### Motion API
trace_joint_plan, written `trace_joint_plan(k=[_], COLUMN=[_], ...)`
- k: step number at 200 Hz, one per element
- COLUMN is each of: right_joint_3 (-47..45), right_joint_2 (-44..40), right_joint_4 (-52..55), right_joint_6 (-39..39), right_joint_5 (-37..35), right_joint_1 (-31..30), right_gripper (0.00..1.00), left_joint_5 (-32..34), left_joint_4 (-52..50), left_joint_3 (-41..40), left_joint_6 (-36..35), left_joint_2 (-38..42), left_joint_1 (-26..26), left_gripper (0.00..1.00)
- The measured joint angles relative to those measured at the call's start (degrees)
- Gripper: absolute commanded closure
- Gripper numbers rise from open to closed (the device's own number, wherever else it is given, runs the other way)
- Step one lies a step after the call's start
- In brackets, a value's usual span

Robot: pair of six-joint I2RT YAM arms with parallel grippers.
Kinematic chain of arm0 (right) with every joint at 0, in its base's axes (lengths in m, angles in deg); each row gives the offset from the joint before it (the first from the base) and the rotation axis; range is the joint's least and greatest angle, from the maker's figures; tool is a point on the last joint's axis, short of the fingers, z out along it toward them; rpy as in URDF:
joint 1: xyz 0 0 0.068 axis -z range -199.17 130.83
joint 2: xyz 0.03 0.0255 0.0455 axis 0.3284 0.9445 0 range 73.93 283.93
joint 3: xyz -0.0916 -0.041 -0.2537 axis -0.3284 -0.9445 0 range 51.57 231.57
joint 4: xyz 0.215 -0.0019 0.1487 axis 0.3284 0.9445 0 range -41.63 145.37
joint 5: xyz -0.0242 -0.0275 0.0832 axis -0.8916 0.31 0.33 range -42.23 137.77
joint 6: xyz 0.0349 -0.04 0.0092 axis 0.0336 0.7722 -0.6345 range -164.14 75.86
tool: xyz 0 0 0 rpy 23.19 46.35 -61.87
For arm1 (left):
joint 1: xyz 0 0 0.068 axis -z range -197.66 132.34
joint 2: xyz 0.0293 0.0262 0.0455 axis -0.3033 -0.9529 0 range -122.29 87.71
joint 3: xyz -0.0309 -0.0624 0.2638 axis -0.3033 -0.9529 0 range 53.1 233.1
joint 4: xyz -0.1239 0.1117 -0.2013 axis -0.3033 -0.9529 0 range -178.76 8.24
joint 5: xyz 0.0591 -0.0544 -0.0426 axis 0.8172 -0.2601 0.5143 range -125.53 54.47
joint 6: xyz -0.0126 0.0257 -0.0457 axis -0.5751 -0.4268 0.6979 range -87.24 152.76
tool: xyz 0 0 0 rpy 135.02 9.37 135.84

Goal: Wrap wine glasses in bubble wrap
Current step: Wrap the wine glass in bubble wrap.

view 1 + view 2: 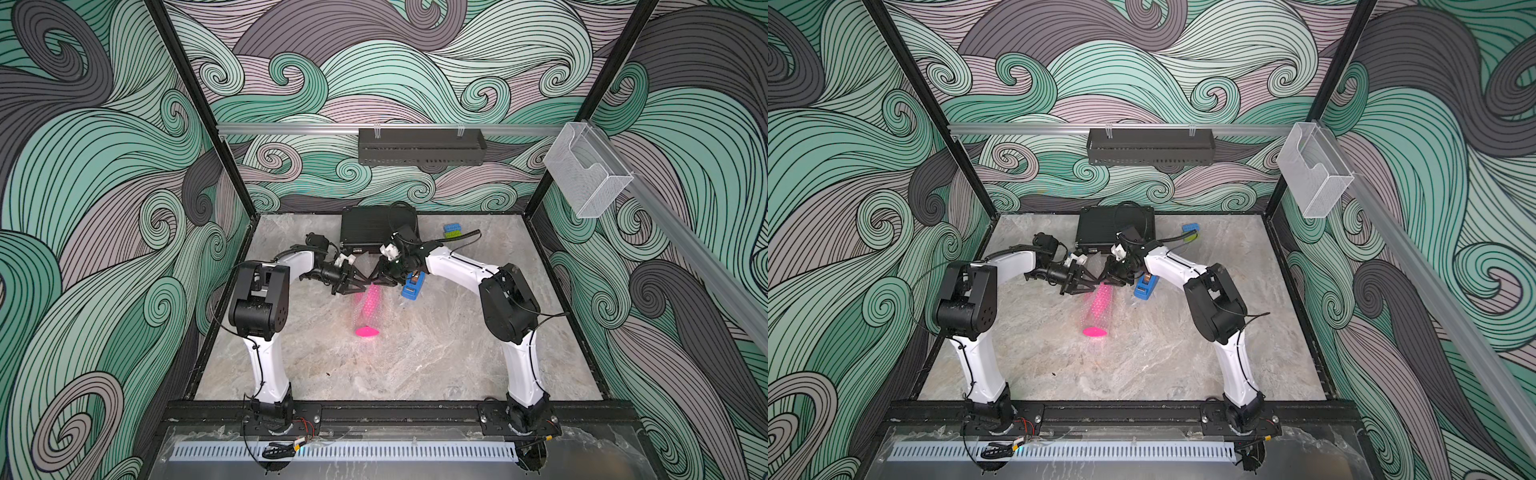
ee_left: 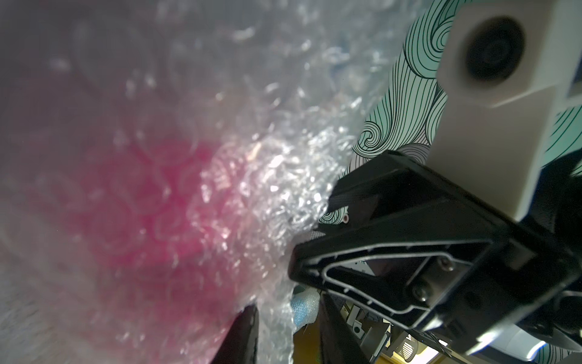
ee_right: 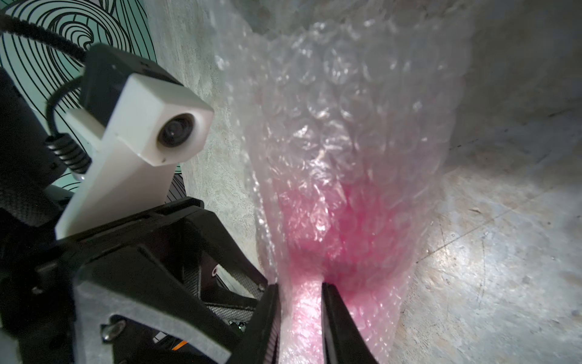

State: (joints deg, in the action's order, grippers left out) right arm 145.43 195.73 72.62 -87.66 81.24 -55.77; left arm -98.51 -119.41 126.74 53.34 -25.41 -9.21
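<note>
Goblet (image 1: 365,331) blurred pink under bubble wrap (image 3: 330,126) — left pincer (image 2: 286,302), right pincer (image 3: 299,286) tip-to-tip mid-frame — both part open around the wrap, the right still closing.

A grey marbled table (image 1: 374,365) seen from above. At 12 o'clock, against the far edge, sits a flat black box (image 1: 370,228). At 1 o'clock lie small blue and green blocks (image 1: 453,231). Just right of centre stands a blue dispenser (image 1: 412,286). At centre lies a pink goblet (image 1: 365,331) rolled in clear wrap (image 1: 360,309), foot toward 6 o'clock.
</note>
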Motion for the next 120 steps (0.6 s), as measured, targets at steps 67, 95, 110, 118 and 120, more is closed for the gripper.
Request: trace_joint_plan(k=[67,95,110,118,120], right_joint_3=[0.0,0.0,0.0,0.0,0.0], right_joint_2=[0.1,0.1,0.1,0.1,0.1], right_joint_4=[1.0,1.0,1.0,1.0,1.0], right_joint_6=[0.8,1.1,1.2,1.2,1.2], right_joint_5=[0.0,0.0,0.0,0.1,0.1], right_joint_1=[-0.1,-0.2,-0.2,-0.2,-0.2], right_gripper=[1.00,1.00,1.00,1.00,1.00], left_joint_5=[-0.2,-0.3,-0.1,0.4,0.7], left_joint_4=[-0.1,0.0,0.0,-0.1,-0.1], left_joint_3=[0.2,0.2,0.2,0.1,0.1], left_joint_6=[0.0,0.2,0.4,0.5,0.7], left_joint_2=[-0.2,-0.1,0.3,0.9,1.0], left_joint_1=[0.0,0.0,0.0,0.1,0.1], left_gripper=[0.67,0.66,0.61,0.59,0.58])
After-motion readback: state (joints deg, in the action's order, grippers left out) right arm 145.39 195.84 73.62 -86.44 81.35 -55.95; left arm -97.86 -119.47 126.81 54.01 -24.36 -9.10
